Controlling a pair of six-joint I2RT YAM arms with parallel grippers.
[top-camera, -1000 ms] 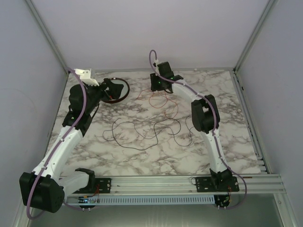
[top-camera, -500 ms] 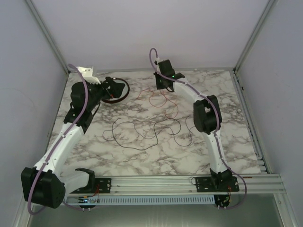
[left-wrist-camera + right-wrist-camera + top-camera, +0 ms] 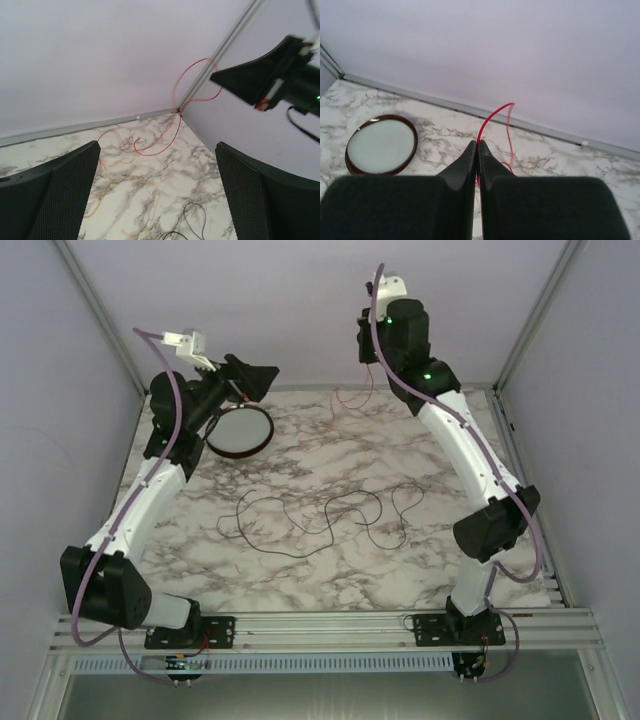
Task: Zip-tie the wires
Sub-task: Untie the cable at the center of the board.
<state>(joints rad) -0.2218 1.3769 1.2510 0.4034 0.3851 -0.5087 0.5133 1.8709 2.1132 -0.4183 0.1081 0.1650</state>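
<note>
The wires lie loose on the marble table: dark strands curl across the middle, and a red strand rises from the far edge. My right gripper is high above the table's back edge, shut on that red strand, which sticks out from between its closed fingertips. My left gripper hovers open above the back left with nothing between its fingers. In the left wrist view the red wire climbs off the table to the right gripper, and a dark loop lies nearer.
A round dark-rimmed dish sits at the back left, below my left gripper, and shows in the right wrist view. Faint yellowish strands lie on the marble. Walls close in the table on three sides, and an aluminium rail runs along the near edge.
My right gripper shut on the red wire and rose high toward the back wall, lifting the strand off the table. My left arm lifted up from the dish, still open.
</note>
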